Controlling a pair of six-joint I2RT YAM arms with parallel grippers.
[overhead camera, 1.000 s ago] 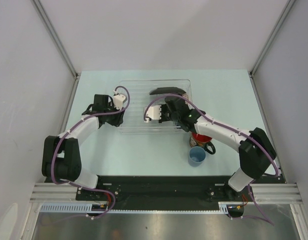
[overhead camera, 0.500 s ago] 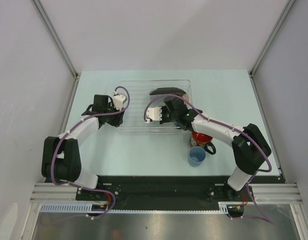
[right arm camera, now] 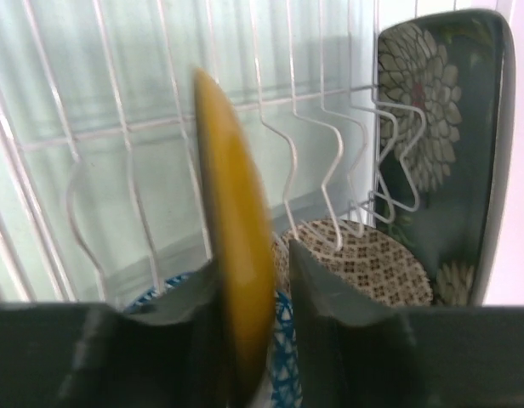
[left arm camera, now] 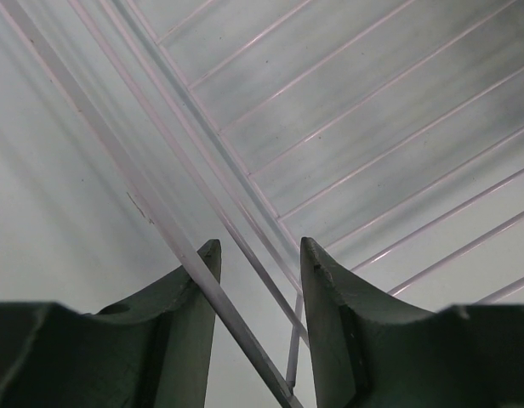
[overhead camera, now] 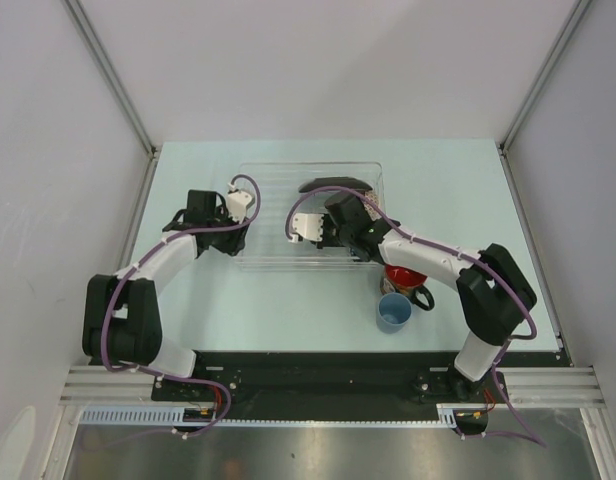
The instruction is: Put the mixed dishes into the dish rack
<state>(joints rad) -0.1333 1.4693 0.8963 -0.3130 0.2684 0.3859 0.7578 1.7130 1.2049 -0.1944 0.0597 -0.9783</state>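
Yellow round saucer (right arm camera: 232,280) on edge, pinched in right gripper (right arm camera: 249,280), only in wrist view; left gripper (left arm camera: 258,255) astride dish rack (left arm camera: 160,225) wall

Both arms: white link shells, chunky black joint housings, purple cable looped along each. White camera block on each wrist, left arm (overhead camera: 153,270) and right arm (overhead camera: 443,262). Fingers (left arm camera: 338,331) are black, tapered.

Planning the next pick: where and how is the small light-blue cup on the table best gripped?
Grip the small light-blue cup by its rim, one finger inside, from straight above. It stands upright with its mouth open upward, and the red-inside dark mug crowds its far side.
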